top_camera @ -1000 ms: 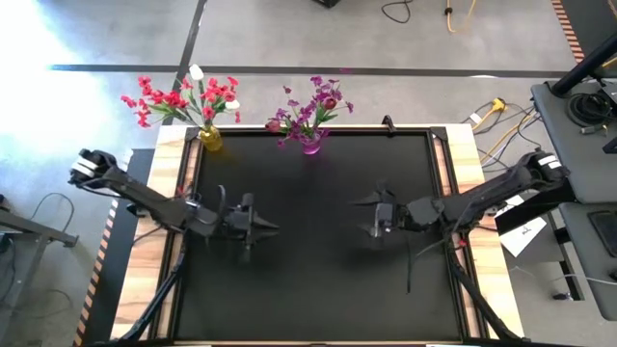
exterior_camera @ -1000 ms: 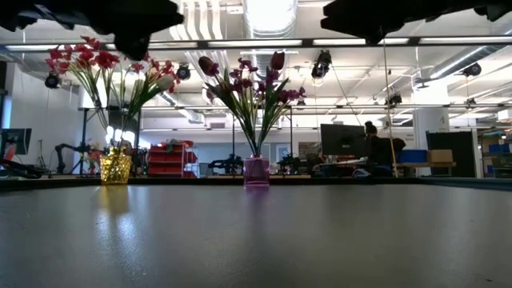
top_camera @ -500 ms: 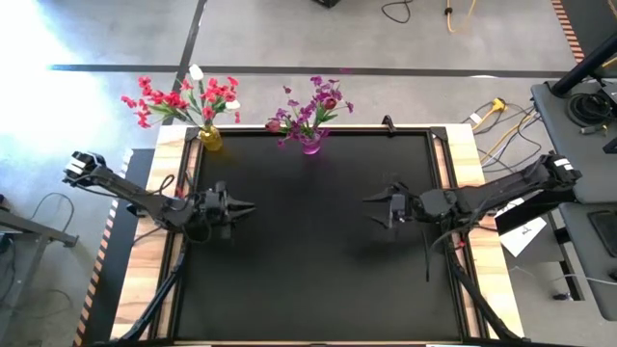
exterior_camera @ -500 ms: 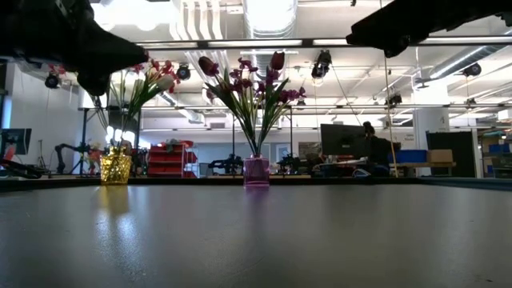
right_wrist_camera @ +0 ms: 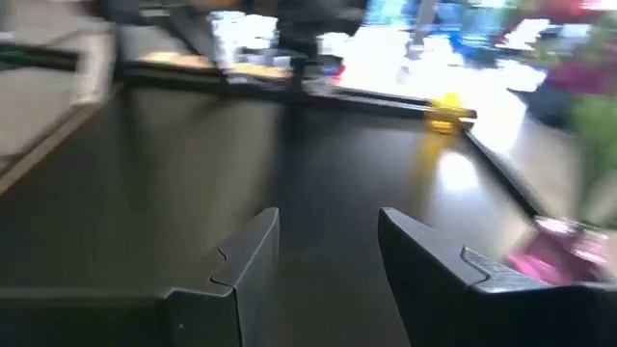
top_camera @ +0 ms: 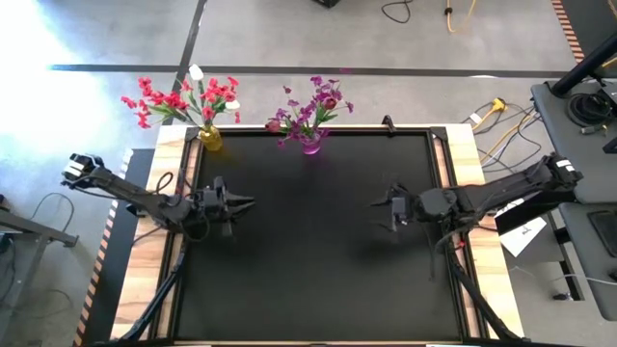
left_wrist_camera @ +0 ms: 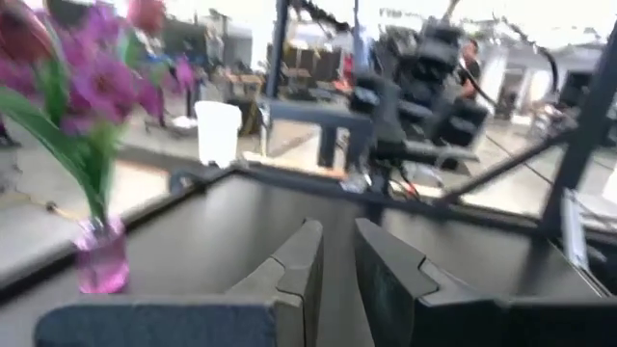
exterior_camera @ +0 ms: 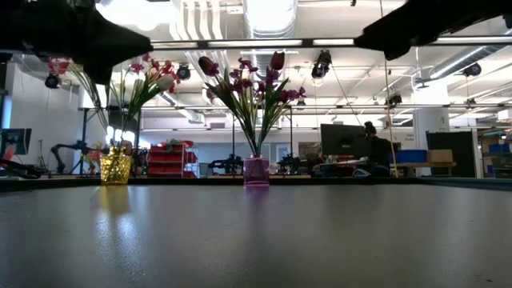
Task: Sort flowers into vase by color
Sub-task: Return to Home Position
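Red-pink sprays with a white bloom (top_camera: 183, 96) stand with their stems in a yellow vase (top_camera: 210, 138) at the table's far left corner, also in the low view (exterior_camera: 115, 168). Purple-magenta sprays (top_camera: 310, 106) stand in a pink vase (top_camera: 310, 145) at the middle of the far edge, likewise in the low view (exterior_camera: 256, 170). My left gripper (top_camera: 246, 202) hovers over the left half of the mat, empty, its fingers (left_wrist_camera: 307, 255) a narrow gap apart. My right gripper (top_camera: 378, 202) hovers over the right half, open and empty (right_wrist_camera: 328, 246).
The black mat (top_camera: 308, 270) lies in a wooden frame (top_camera: 463, 154). Both vases stand close to the far edge. Cables and a cart (top_camera: 578, 106) sit off the table's right side. Beyond the table, the low view shows a workshop room.
My left gripper has drawn back toward the table's left edge and a little toward the far edge. My right gripper has drawn back toward the right edge. Vases and flowers have stayed put.
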Controlling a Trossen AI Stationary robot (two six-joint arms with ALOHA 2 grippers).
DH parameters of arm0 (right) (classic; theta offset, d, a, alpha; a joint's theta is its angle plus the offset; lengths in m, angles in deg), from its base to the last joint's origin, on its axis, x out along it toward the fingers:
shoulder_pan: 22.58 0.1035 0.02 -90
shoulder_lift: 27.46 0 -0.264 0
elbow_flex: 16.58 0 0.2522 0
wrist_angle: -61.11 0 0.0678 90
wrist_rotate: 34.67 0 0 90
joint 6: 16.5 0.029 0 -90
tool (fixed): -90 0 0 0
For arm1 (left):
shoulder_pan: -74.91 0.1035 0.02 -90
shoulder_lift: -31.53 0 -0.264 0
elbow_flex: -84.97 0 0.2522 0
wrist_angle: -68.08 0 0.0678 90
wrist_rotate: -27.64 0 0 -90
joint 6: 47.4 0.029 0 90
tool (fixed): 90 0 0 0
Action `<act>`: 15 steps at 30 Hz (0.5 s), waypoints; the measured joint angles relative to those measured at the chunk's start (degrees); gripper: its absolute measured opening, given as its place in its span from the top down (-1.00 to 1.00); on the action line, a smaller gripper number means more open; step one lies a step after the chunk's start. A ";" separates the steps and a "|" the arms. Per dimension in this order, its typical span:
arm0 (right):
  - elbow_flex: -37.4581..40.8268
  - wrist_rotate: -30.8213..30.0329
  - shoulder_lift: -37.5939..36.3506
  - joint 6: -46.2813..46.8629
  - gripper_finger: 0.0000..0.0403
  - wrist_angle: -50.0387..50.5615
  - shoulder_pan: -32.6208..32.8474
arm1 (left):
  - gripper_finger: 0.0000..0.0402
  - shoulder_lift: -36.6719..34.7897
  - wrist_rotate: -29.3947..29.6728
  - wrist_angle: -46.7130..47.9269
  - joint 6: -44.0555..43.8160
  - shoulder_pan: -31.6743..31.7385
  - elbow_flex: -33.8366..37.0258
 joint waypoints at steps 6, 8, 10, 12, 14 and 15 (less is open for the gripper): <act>0.52 10.45 -5.71 -0.96 0.14 1.85 -4.25 | 0.76 -3.81 -4.25 1.60 5.09 3.96 -0.04; 0.52 13.54 -8.57 -0.74 0.13 3.52 -6.78 | 0.76 -6.38 -5.39 5.26 4.67 4.84 -0.04; 0.52 14.51 -11.83 -0.04 0.13 6.60 -9.05 | 0.76 -9.71 -6.01 9.13 3.84 5.15 -0.04; 0.79 14.51 -15.33 0.34 0.13 9.15 -10.83 | 0.76 -13.34 -8.09 12.50 3.54 5.13 -0.02; 1.96 14.58 -18.65 0.42 0.12 9.60 -11.84 | 0.76 -16.75 -13.10 14.31 4.43 5.17 0.59; 2.89 14.63 -20.46 0.44 0.12 9.39 -12.10 | 0.76 -18.34 -16.44 14.39 5.25 5.17 1.22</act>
